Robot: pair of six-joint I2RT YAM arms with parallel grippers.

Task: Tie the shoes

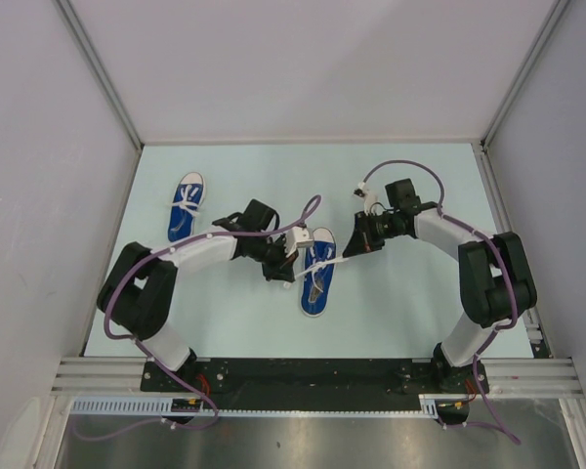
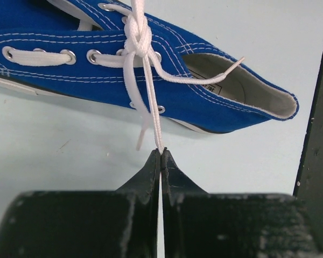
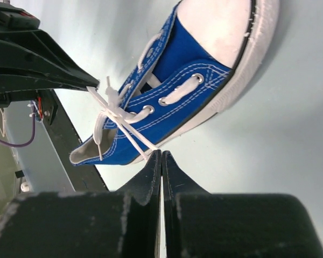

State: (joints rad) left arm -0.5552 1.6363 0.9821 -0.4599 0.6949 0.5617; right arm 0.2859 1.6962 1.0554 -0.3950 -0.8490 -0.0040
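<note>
1. On the bench [image 1: 410,303], between the arms, sits one shoe [image 1: 315,278]; the other shoe [image 1: 187,207] lies far left.
2. Jaws of left gripper [image 2: 161,154] and right gripper [image 3: 161,156] both clamp lace [image 2: 152,97] strands.
3. Risk imo: uneven pulling drags the shoe, or a strand slips and the knot [image 2: 137,40] ends up loose.
4. Only wrist views show knot and grip close up; only the top shows the other shoe.

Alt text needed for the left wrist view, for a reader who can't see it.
The left pincer is shut on a white lace that runs straight up to a knot on a blue sneaker. The sneaker stretches across the top of the view over a pale blue table, its grey-lined opening toward the right.
</note>
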